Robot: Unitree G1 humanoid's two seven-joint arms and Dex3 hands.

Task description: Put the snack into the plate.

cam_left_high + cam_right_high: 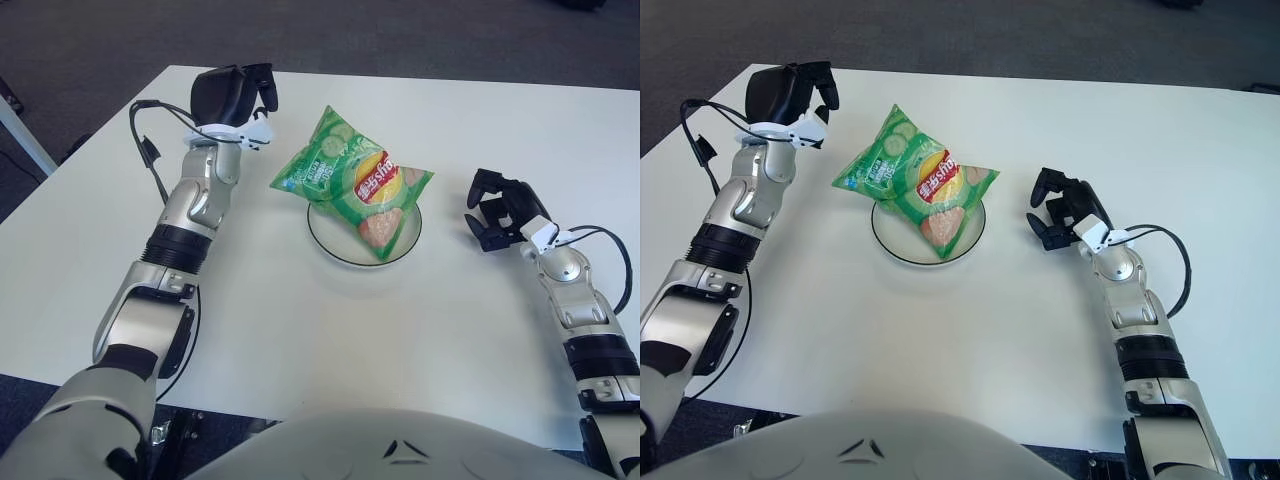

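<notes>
A green snack bag [355, 182] lies across the white plate [340, 251], its upper left corner sticking out past the rim. My left hand [240, 92] is raised to the left of the bag, apart from it, its fingers relaxed and holding nothing. My right hand [503, 208] shows to the right of the plate, fingers curled in and holding nothing.
The white table [330, 330] runs out to a far edge behind the bag and a left edge by my left arm. Dark carpet [90, 50] lies beyond. A black cable [150, 160] hangs off my left forearm.
</notes>
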